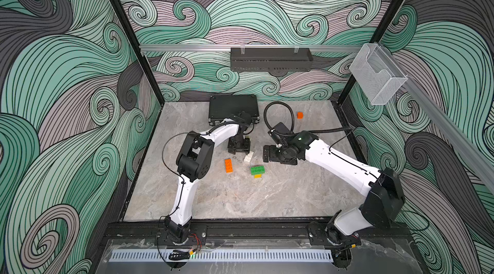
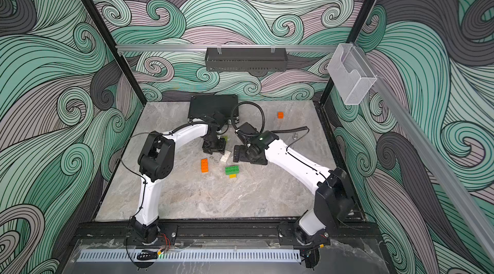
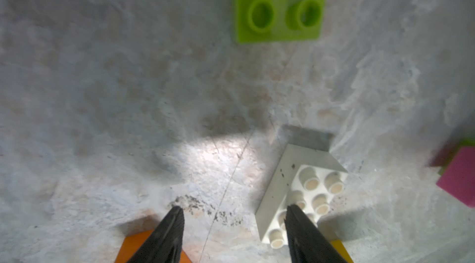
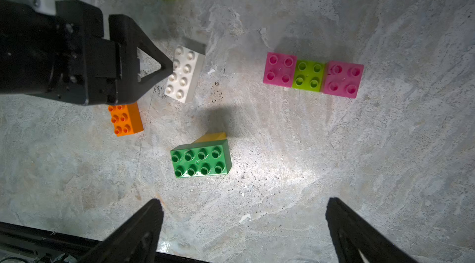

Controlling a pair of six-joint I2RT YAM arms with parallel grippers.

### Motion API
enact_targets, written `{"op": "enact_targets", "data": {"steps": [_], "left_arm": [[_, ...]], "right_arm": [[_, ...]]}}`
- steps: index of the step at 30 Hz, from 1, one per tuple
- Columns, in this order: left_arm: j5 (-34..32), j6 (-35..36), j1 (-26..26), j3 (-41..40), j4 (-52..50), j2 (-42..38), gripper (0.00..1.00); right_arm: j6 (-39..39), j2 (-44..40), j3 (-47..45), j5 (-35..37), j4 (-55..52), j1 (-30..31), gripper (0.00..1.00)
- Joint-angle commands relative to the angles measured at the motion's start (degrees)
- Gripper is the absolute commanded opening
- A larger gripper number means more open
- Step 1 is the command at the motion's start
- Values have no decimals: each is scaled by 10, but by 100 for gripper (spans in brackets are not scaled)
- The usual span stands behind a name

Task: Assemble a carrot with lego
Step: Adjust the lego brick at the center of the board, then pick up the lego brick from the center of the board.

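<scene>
In both top views the lego (image 1: 257,170) lies around the middle of the desk (image 1: 267,200): an orange oblong brick (image 2: 204,165), a white brick (image 1: 248,156), and a dark green brick (image 2: 232,169) stacked on a yellow brick (image 1: 257,176). A small orange cube (image 1: 300,115) sits well apart near the far edge, as does the black briefcase (image 1: 233,108). The left gripper (image 1: 238,150) hangs over the white brick's far end; the right gripper (image 1: 268,155) is just beside it.

The left wrist view shows the left fingers (image 3: 172,233) apart with bare desk between them, one over the white brick's studs. A lime brick (image 3: 281,5) lies beyond.

The right wrist view shows the right gripper's jaws spread wide, holding nothing. A left fingertip touches the white brick. Two pink bricks (image 4: 280,72) flank a second lime brick (image 4: 309,76), touching in a row
</scene>
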Motion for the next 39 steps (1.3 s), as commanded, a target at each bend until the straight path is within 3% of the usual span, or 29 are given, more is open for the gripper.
{"op": "enact_targets", "data": {"steps": [1, 6, 12, 18, 23, 30, 39], "left_arm": [[-25, -15, 1, -16, -24, -40, 65], [-17, -36, 51, -105, 25, -153, 69], [9, -37, 100, -189, 46, -245, 72], [24, -42, 119, -249, 53, -290, 77], [43, -45, 135, -295, 61, -336, 82], [82, -52, 157, -343, 72, -393, 83], [95, -51, 169, -355, 76, -403, 84]], "right_arm": [[-44, 31, 6, -10, 45, -15, 99], [-176, 118, 74, -57, 72, -19, 99], [-409, 188, 162, -136, 66, -15, 100], [-560, 269, 260, -146, -30, -8, 99], [-616, 301, 269, -148, -35, -8, 99], [-636, 361, 305, -118, -42, 4, 99], [-640, 408, 336, -85, -43, 12, 99]]}}
